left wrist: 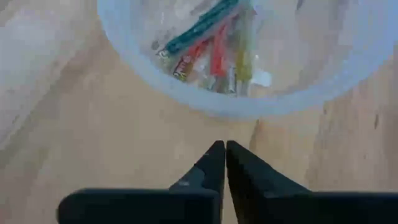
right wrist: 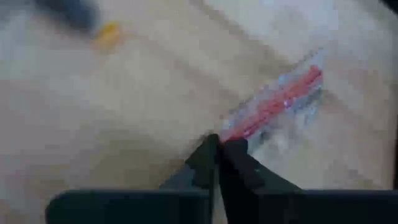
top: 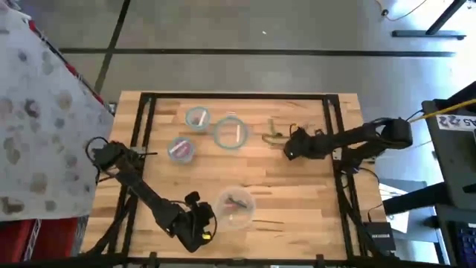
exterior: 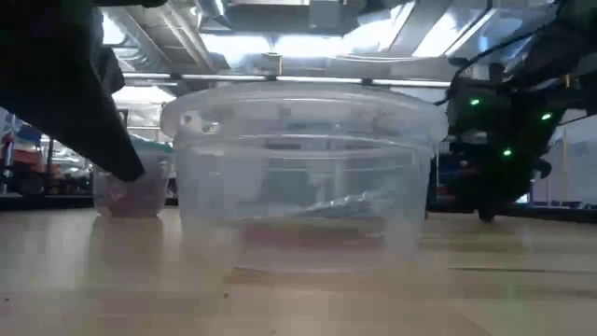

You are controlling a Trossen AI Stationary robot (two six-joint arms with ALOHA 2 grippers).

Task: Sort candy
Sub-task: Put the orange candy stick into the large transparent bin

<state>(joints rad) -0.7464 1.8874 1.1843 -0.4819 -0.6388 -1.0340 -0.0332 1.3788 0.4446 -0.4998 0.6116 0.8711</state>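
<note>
At the bench's [top: 297, 193] far right, the right gripper's [right wrist: 219, 144] jaws pinch the end of a red candy stick [right wrist: 273, 106]; the left gripper [left wrist: 219, 149], jaws closed and empty, waits beside the near bowl [left wrist: 124, 56].

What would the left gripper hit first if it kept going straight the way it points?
Probably the near wall of the clear bowl holding thin candy sticks. The shut left gripper aims at it across bare table; the gap is hard to judge.

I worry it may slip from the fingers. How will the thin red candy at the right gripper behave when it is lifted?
The red candy is long, thin and in clear wrapper, so probably light and floppy; its free end may droop. The right gripper is shut on one tip only, so it could swing. The glossy wrapper may slide out.
</note>
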